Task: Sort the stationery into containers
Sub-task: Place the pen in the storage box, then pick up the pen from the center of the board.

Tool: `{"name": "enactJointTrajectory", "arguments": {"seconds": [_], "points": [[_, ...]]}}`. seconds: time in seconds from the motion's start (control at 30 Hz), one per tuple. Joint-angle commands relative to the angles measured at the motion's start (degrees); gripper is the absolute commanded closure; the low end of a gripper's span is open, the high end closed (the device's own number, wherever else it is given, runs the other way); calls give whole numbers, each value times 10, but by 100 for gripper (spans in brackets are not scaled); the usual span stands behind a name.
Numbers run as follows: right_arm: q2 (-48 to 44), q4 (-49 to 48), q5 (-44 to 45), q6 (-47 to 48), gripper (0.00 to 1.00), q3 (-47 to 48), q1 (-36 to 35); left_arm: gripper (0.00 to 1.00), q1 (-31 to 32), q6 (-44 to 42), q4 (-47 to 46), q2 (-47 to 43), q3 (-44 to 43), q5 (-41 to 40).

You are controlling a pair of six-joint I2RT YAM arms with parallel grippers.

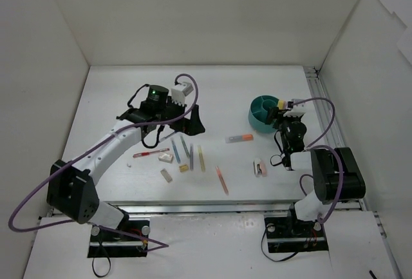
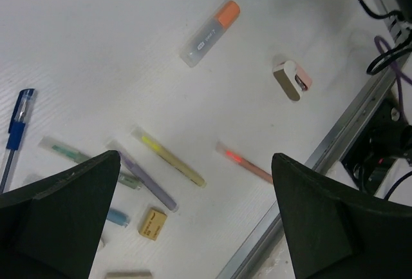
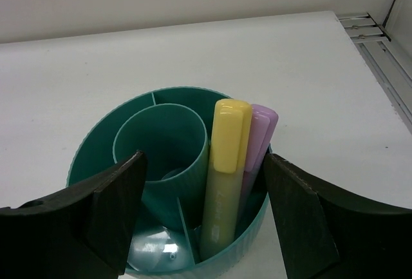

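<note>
White desk inside white walls. Far right on it sits a teal cup (image 1: 256, 122), divided into a central tube and outer compartments. One outer compartment holds a yellow marker (image 3: 225, 163) and a purple marker (image 3: 262, 134), upright and touching. The right jaws are released and empty, one on each side of the two markers.

Loose stationery lies mid-desk: an orange-capped marker (image 2: 209, 33), an eraser (image 2: 293, 79), a pink marker (image 2: 244, 163), a blue pen (image 2: 16, 131) and more. The left jaws hang above these, spread wide, holding nothing.

The likely step is a pick by the left arm. It would do best to drop straight onto the pink marker, which lies apart from its neighbours, with the jaws across its narrow width at mid-length. The right arm should lift straight up, clear of the marker tops.
</note>
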State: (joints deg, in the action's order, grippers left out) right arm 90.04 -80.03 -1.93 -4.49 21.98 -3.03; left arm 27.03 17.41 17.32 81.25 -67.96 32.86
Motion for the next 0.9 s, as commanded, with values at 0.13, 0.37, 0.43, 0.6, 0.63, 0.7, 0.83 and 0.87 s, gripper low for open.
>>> {"name": "enactJointTrajectory", "arguments": {"seconds": [0.13, 0.37, 0.43, 0.6, 0.63, 0.7, 0.83, 0.87], "points": [[-112, -86, 16, 30, 25, -12, 0, 0, 58, -120, -10, 73, -63, 12], [-230, 30, 73, 31, 9, -11, 0, 0, 69, -169, -18, 137, -102, 35], [-276, 121, 70, 23, 2, 13, 0, 0, 87, -207, -7, 164, -117, 33], [-365, 302, 74, -17, 2, 62, 0, 0, 136, -275, 13, 229, -166, -22], [-377, 322, 68, -23, 2, 66, 1, 0, 145, -291, 12, 251, -175, -41], [-407, 369, 63, -40, 2, 74, -1, 0, 158, -303, 10, 273, -201, -62], [-430, 457, 33, -48, 2, 103, -1, 1, 163, -312, -4, 332, -244, -50], [-433, 487, 29, -48, 2, 114, -1, 2, 163, -316, -4, 341, -258, -53]]}}
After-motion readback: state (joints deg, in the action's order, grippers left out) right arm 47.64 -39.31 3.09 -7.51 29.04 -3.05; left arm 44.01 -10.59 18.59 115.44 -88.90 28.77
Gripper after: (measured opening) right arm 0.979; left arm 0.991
